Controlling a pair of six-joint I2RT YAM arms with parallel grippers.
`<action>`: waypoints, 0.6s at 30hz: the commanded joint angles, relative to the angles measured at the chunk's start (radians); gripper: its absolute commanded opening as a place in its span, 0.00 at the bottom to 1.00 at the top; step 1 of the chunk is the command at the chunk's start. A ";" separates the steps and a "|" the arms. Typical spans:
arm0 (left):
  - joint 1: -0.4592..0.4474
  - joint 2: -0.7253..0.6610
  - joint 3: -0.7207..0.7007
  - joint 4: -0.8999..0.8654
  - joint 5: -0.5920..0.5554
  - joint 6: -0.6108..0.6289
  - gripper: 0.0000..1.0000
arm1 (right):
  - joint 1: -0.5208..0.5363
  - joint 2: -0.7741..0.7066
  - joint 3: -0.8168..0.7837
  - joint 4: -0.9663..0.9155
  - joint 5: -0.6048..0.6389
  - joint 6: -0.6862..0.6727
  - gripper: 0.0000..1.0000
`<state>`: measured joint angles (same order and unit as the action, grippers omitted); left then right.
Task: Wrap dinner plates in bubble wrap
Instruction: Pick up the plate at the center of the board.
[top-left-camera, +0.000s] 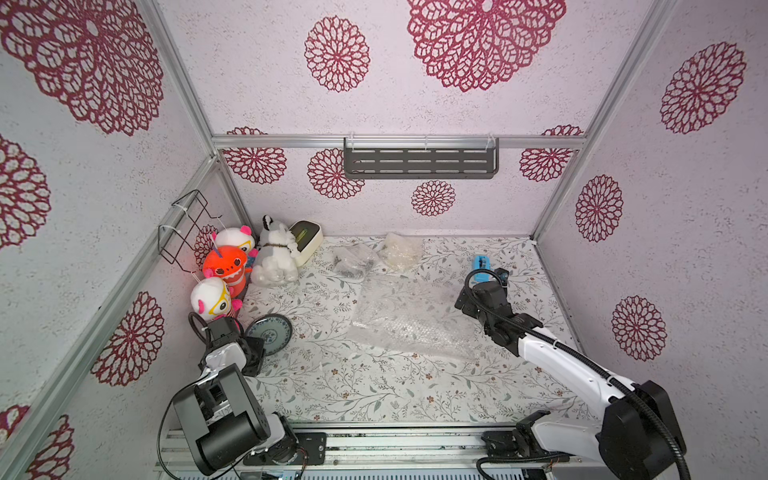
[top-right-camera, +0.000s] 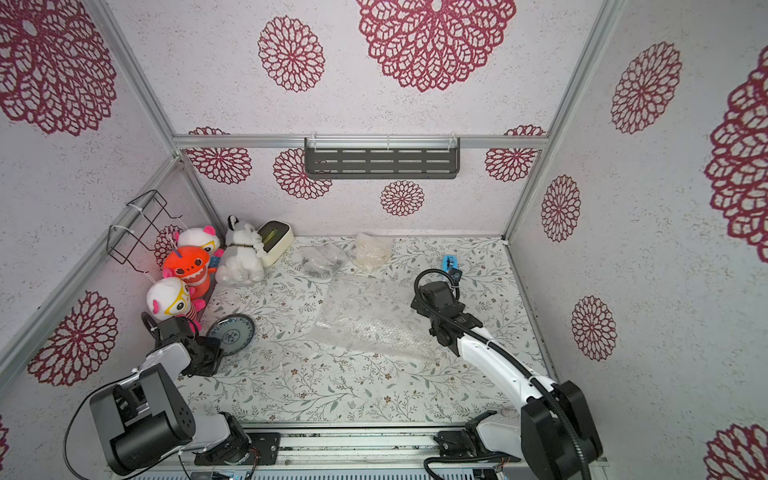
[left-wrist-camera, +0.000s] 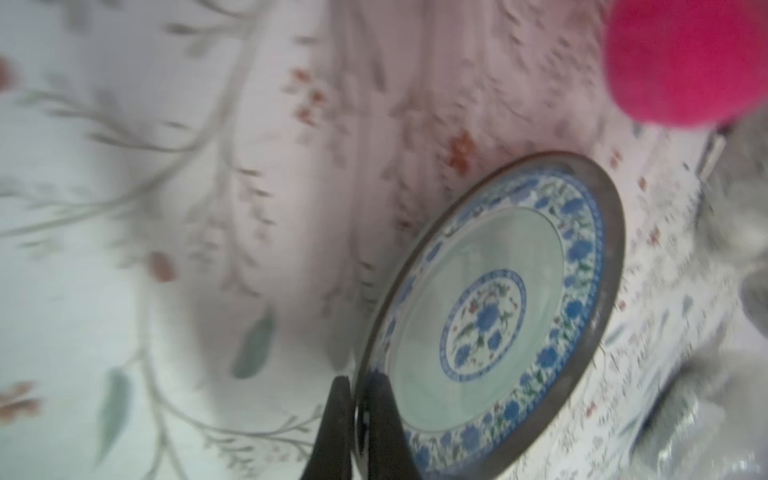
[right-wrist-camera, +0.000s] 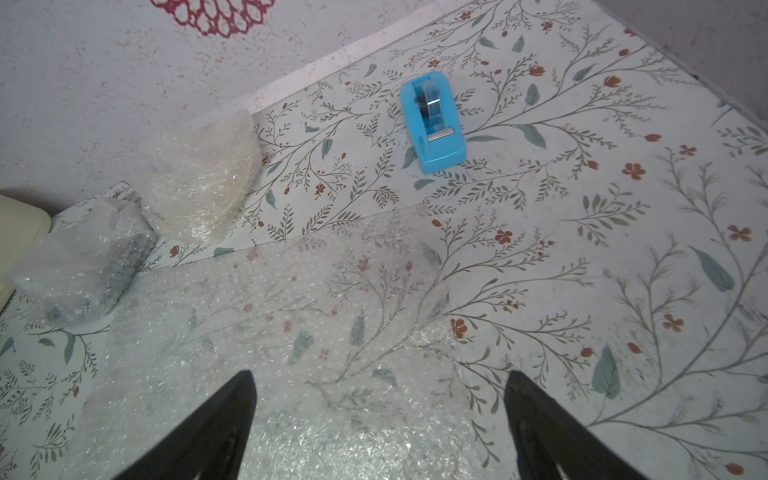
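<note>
Two wrapped bundles lie at the rear, a dark bundle (top-left-camera: 353, 259) and a cream bundle (top-left-camera: 401, 249), so we judge one plate is left to do. The plate (left-wrist-camera: 498, 316) sits at far left on the table (top-left-camera: 374, 395), just beside the plush toys (top-left-camera: 216, 301) and well apart from the flat sheet (right-wrist-camera: 291, 332) mid-table. We note the left gripper (left-wrist-camera: 359, 380) pinched tight on the plate's rim, probably an edge grip because the plate is shallow. The right gripper (right-wrist-camera: 380, 376) hovers spread wide over the sheet, holding nothing, probably placed to steady it. The tape dispenser (right-wrist-camera: 434, 120) stands beyond.
</note>
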<state>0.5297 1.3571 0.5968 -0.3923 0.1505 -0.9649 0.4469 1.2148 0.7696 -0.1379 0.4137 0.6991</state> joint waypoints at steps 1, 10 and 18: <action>-0.082 0.025 -0.012 -0.074 -0.037 0.041 0.00 | -0.084 -0.022 -0.070 0.054 -0.093 -0.027 0.95; -0.289 -0.204 -0.015 -0.180 -0.085 0.089 0.00 | -0.168 0.080 -0.146 0.192 -0.495 -0.115 0.99; -0.471 -0.395 0.137 -0.239 0.098 0.190 0.00 | -0.157 0.299 -0.094 0.105 -0.718 -0.161 0.95</action>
<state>0.1188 0.9646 0.6605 -0.6388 0.1467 -0.8410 0.2897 1.4902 0.6514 0.0273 -0.2222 0.5705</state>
